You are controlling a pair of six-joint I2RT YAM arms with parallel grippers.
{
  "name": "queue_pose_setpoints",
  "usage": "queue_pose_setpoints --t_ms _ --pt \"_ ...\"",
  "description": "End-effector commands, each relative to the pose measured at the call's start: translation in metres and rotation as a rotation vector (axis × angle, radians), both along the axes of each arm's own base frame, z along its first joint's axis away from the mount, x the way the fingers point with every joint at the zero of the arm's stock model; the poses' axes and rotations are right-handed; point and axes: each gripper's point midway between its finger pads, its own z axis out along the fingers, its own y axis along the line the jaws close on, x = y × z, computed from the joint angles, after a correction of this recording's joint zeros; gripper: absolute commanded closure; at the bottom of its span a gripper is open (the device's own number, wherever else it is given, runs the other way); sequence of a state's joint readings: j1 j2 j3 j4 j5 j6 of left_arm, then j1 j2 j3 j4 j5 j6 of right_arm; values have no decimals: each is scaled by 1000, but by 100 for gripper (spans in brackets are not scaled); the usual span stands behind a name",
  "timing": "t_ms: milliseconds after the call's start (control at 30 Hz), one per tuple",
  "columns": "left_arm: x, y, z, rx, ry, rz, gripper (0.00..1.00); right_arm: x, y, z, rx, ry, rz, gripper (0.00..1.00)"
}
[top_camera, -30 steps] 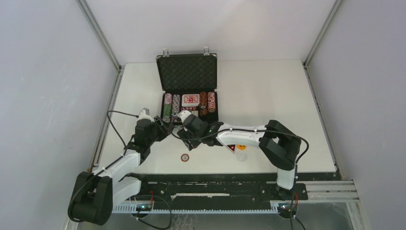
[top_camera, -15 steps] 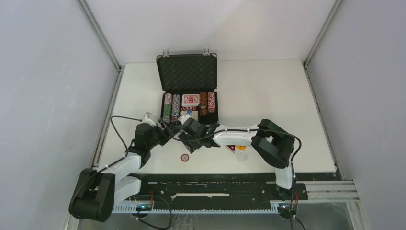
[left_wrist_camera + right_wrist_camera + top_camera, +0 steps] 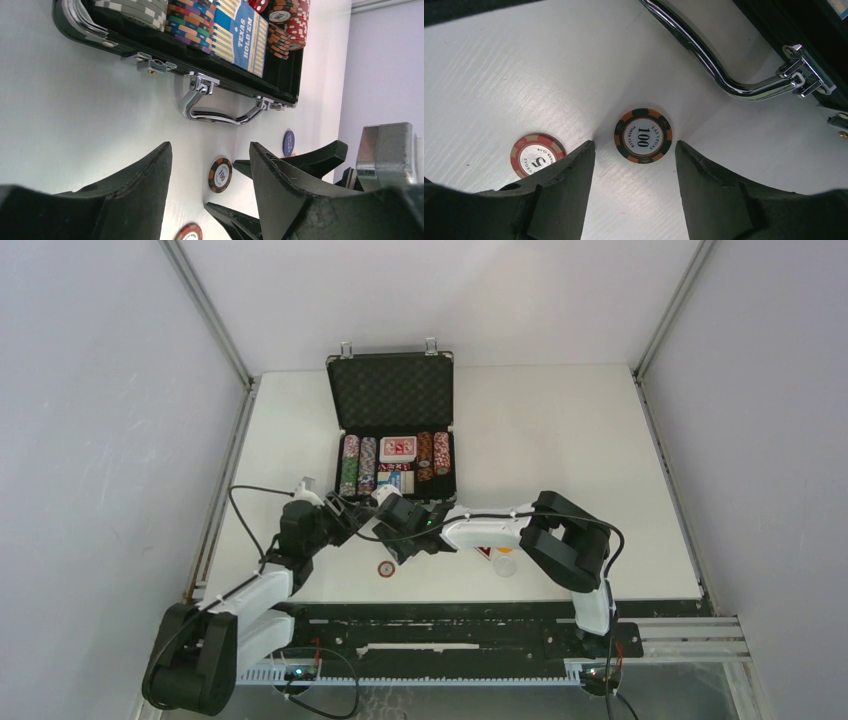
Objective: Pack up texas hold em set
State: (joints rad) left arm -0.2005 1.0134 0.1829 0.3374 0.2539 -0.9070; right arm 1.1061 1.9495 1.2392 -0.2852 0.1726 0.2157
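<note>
The black silver-edged case point(image 3: 391, 390) lies open, with striped chip rows point(image 3: 349, 465), a red deck point(image 3: 398, 448) and a blue deck point(image 3: 245, 37) inside. In front of its metal handle point(image 3: 704, 60) an orange-and-black 100 chip point(image 3: 643, 136) lies flat on the table. My right gripper point(image 3: 634, 146) hangs open just above that chip, nothing between its fingers. My left gripper point(image 3: 210, 147) is open too, empty, facing the same chip point(image 3: 220, 175) from the left. A red 5 chip point(image 3: 537, 155) lies nearer the front point(image 3: 386, 568).
A blue dealer button point(image 3: 288, 143) lies on the table right of the handle. More buttons point(image 3: 505, 552) sit beside the right forearm. The two grippers point(image 3: 365, 522) stand close together in front of the case. Metal rails run along the table's sides.
Both grippers have drawn back from the case's front edge toward the near side and sunk lower. The right arm's elbow has swung left. The left jaws opened wider, then narrowed a little.
</note>
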Motion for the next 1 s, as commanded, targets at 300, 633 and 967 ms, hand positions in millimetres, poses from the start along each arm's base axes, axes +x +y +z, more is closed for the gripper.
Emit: queue_pose_setpoints --t_ms 300,633,967 --pt "1 5 -8 36 1 1 37 11 7 0 13 -20 -50 39" --pt "0 5 -10 45 3 -3 37 12 9 -5 -17 -12 -49 38" --pt "1 4 -12 42 8 -13 38 11 -1 -5 -52 -13 -73 37"
